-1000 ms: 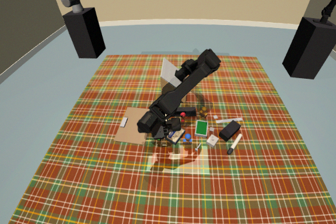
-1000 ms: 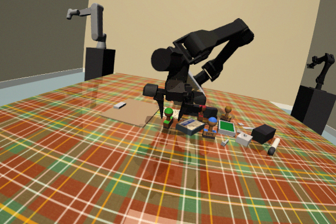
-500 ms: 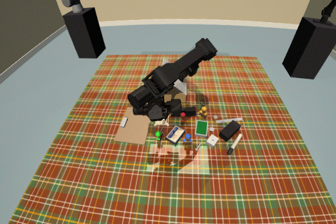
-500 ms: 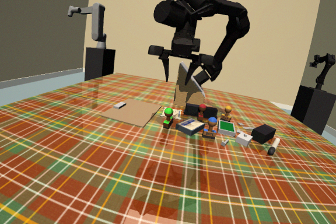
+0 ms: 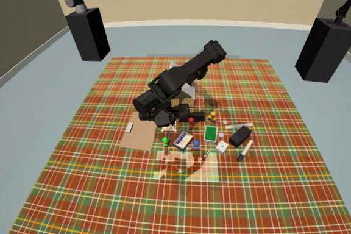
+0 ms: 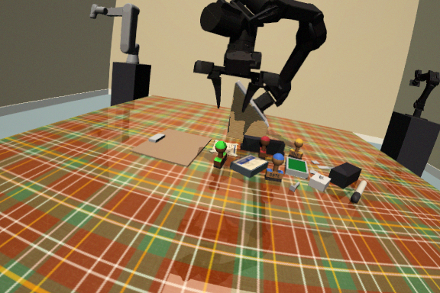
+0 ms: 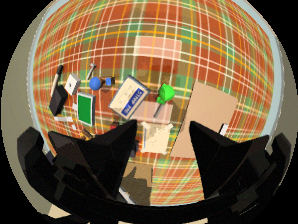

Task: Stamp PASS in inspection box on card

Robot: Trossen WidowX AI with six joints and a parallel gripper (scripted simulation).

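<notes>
My gripper (image 6: 231, 109) (image 7: 164, 124) is open and empty, high above the bench; its tips are hidden in the top view. The green-headed stamp (image 5: 165, 141) (image 6: 220, 147) (image 7: 166, 94) stands on the bench below, in front of the card; its label is not readable. The cream card (image 5: 169, 128) (image 6: 230, 147) (image 7: 157, 137) lies flat, partly hidden by the arm in the top view; a print in its box cannot be made out. The blue-and-cream labelled stamp pad (image 5: 183, 141) (image 6: 250, 165) (image 7: 129, 96) lies beside the green stamp.
A blue-headed stamp (image 5: 195, 144) (image 6: 278, 159), a red-headed one (image 6: 264, 141) and a yellow-headed one (image 6: 299, 143) stand nearby. A green pad (image 5: 210, 134) (image 7: 86, 109), black block (image 5: 240, 136) and marker (image 5: 245, 150) lie right. A brown board (image 5: 140, 136) lies left.
</notes>
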